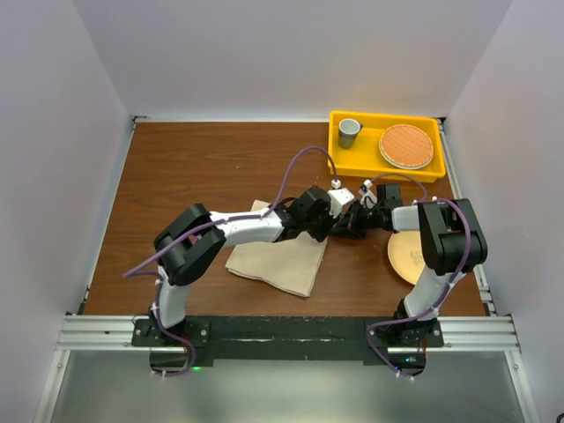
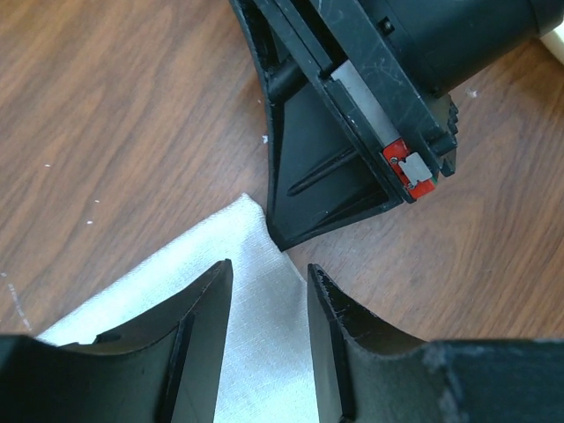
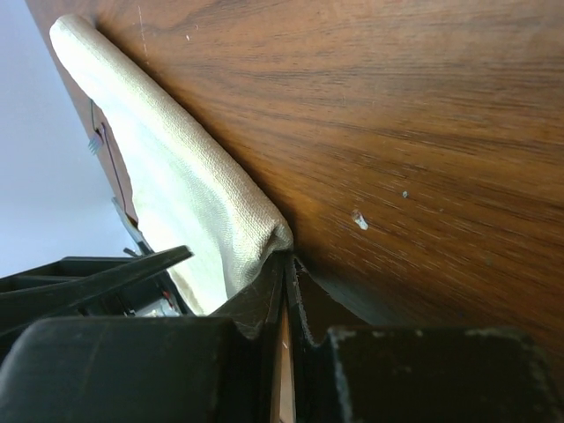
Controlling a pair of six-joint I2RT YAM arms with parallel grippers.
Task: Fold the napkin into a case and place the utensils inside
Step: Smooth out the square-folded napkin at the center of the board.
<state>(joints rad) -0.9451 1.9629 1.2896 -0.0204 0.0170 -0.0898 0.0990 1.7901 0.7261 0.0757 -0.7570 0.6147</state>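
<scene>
1. The napkin [image 1: 278,260] lies on the wooden table [image 1: 203,167], a beige-tan cloth folded into a slightly skewed four-sided shape in front of the two arm bases, nearer the left one.
2. Up close its weave is fine and matte. In the right wrist view its folded edge forms a soft rounded roll that runs away from the fingers along the wood.
3. The right gripper [image 3: 284,260] is closed, its two black jaws pressed flat together with only a thin seam between them. The end of the napkin's rolled edge is pinched at their tips, and a bit of cloth lies against the left jaw.
4. The left gripper [image 2: 269,269] stands about half open. Its curved, scuffed black fingers [image 2: 207,335] straddle the cloth just behind that same corner, and nothing is clamped between them.
5. In the left wrist view the right gripper's wedge-shaped black finger meets the pointed corner of the napkin. A small red tab shows on its body.
6. The table is dark brown wood grain, smooth, with a few pale specks.
7. At the far right sits a yellow plastic tray [image 1: 385,115], rectangular, holding a small grey cup [image 1: 350,132] and a round woven orange disc [image 1: 406,145].
8. A smooth round peach plate [image 1: 404,256] rests near the right arm, partly hidden by it.
</scene>
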